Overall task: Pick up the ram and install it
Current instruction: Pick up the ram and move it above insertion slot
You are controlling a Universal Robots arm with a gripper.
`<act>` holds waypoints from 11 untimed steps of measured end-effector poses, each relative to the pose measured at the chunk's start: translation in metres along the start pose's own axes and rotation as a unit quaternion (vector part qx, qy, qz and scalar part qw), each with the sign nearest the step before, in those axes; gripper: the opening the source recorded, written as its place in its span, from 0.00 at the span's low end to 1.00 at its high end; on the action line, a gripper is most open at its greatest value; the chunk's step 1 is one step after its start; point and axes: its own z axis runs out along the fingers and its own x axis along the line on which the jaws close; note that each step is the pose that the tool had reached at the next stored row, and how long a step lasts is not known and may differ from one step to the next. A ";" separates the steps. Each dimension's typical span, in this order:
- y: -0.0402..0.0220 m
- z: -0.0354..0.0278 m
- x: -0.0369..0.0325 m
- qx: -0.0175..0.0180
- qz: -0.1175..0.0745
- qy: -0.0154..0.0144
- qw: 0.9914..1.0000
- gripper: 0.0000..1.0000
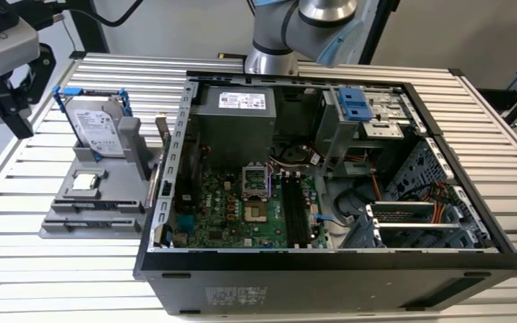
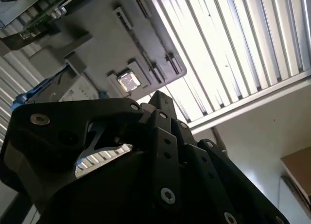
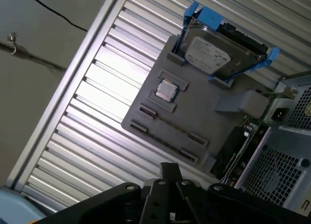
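The ram [image 1: 161,165] is the thin dark sticks standing on edge in the two long holders at the front of the grey fixture [image 1: 106,195]. In the first wrist view the ram [image 3: 236,148] shows on the fixture. My gripper [image 1: 9,114] hangs over the table's far corner at the exterior view's left, well apart from the ram. Its black fingers [image 3: 170,173] meet at their tips with nothing between them; the second wrist view shows the gripper [image 2: 163,101] from the side. Long black slots [image 1: 295,208] lie on the green motherboard inside the case.
The fixture also carries a silver hard drive with blue rails [image 1: 97,124] standing upright and a small square processor chip [image 1: 86,180]. The case walls, drive cage [image 1: 366,111] and cables [image 1: 402,202] crowd the inside. The slatted table [image 1: 25,262] ends close to the gripper.
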 end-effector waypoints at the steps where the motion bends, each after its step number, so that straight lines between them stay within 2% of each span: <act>1: 0.0000 0.0000 0.0000 0.000 -0.007 0.000 1.000 0.00; 3: 0.0002 0.0000 0.0002 0.000 -0.023 0.001 1.000 0.00; 6: 0.0002 0.0000 0.0003 0.000 -0.047 0.002 0.999 0.00; 9: 0.0003 0.0000 0.0004 -0.001 -0.071 0.004 0.997 0.00; 11: 0.0004 0.0000 0.0005 -0.001 -0.088 0.004 0.996 0.00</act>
